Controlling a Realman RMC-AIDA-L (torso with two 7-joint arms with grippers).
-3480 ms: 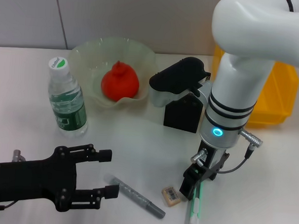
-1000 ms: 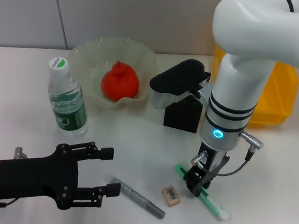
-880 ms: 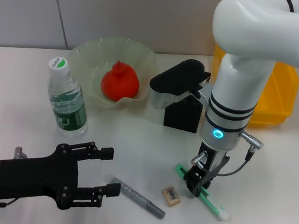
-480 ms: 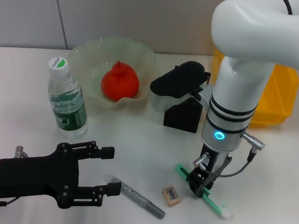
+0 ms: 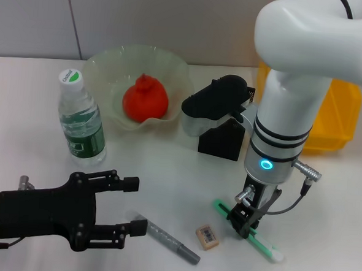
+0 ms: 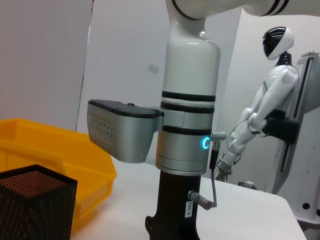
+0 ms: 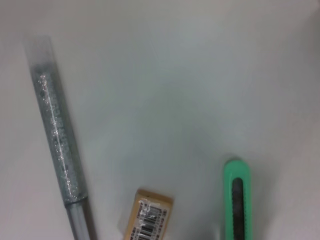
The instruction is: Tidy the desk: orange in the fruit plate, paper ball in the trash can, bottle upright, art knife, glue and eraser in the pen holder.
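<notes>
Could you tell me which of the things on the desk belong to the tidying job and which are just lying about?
Job items:
orange in the fruit plate
bottle, upright
art knife at the right gripper
glue
eraser
pen holder
yellow bin

Just there:
left gripper, open and idle
humanoid robot in the background

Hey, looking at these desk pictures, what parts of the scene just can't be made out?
- Right gripper: in the head view its fingers hide the middle of the art knife, so a firm hold can't be confirmed.
- Art knife's far end: cut off by the right wrist view's edge.
- Eraser: partly cut off there too; label print too small.
- Trash can: the right arm blocks its inside, so no paper ball is visible.
- Pen holder: its opening is hidden by the wrist camera housing.
</notes>
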